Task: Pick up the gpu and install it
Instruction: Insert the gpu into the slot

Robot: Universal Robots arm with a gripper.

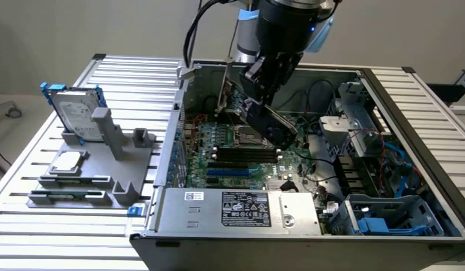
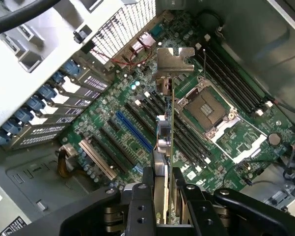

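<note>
- the pincer (image 2: 163, 194), closest to the wrist camera, is closed part-way on the gpu (image 2: 164, 142), one finger pressed on each face of the card; the card is seen edge-on, with its silver bracket (image 2: 174, 61) at the end away from the pincer
- in the exterior view the gpu hangs tilted inside the open computer case (image 1: 413, 107), black shroud outward, over the motherboard (image 1: 297, 161) and near the cpu socket (image 1: 244, 135)
- step in hand, by the look of it: the pick-up is done and the install is not; the card is held above the board and appears to sit in no slot
- seating it would call for the card to stand square to the board, its contact edge lined up along one long slot such as the blue slot (image 2: 133, 130), and its bracket turned toward the rear slot covers (image 2: 83, 105); a slight skew could catch the edge on a neighbouring slot
- hidden: the card's contact edge; which slot it hangs over cannot be told, nor whether its lower corner touches the board
- cut off: the arm above the pincer runs out past the upper edge of the exterior view
- well apart on the desk (image 1: 36, 226), at the exterior view's left, a hard drive (image 1: 74, 113) stands upright in a grey holder (image 1: 104, 169)
</note>
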